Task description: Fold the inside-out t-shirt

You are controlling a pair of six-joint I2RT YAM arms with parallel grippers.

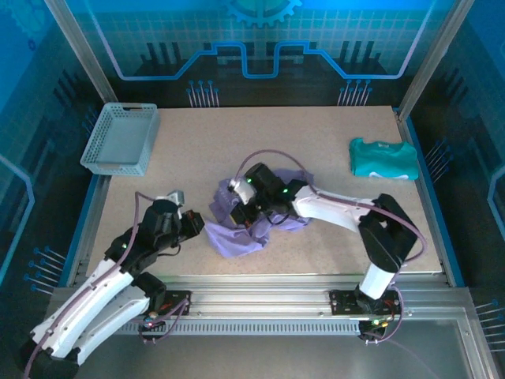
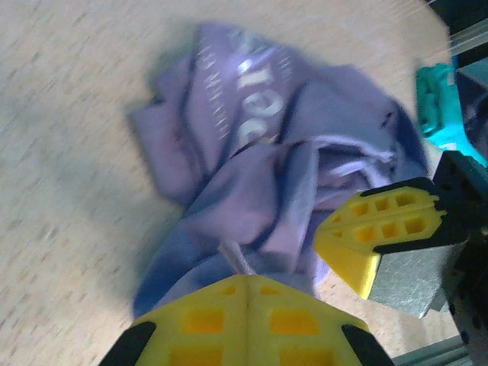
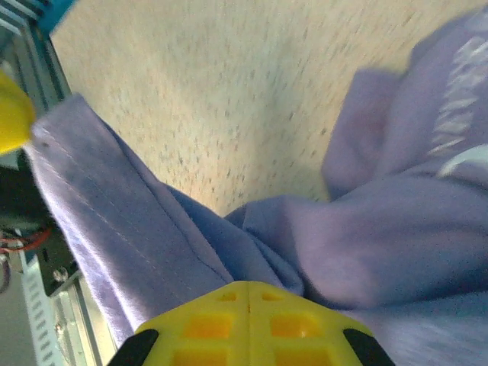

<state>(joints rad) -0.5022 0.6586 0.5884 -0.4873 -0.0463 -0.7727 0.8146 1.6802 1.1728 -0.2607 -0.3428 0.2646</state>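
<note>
Looking down from above, we see the shirt [image 1: 237, 237] crumpled in a heap near the middle of the worktop [image 1: 316, 134], toward its near edge and between the two arms. The left claw [image 1: 195, 225] meets the heap's left edge. The right claw [image 1: 245, 207] is pushed into the heap from the right.

From the left wrist, we see the left claw [image 2: 248, 284] closed, fingers pressed together, with a fold of the shirt [image 2: 252, 152] running into its tips: it grips the cloth. Pale lettering faces up. The right claw [image 2: 366, 236] touches the cloth.

From the right wrist, we see the right claw [image 3: 248, 288] closed too, the shirt [image 3: 381, 244] bunched at its tips and pinched there. A strip of cloth runs up left to a yellow finger [image 3: 11, 107].

A grey basket [image 1: 118, 140] stands at the far left corner and a teal garment [image 1: 383, 158] lies at the far right, both well apart from the shirt.
</note>
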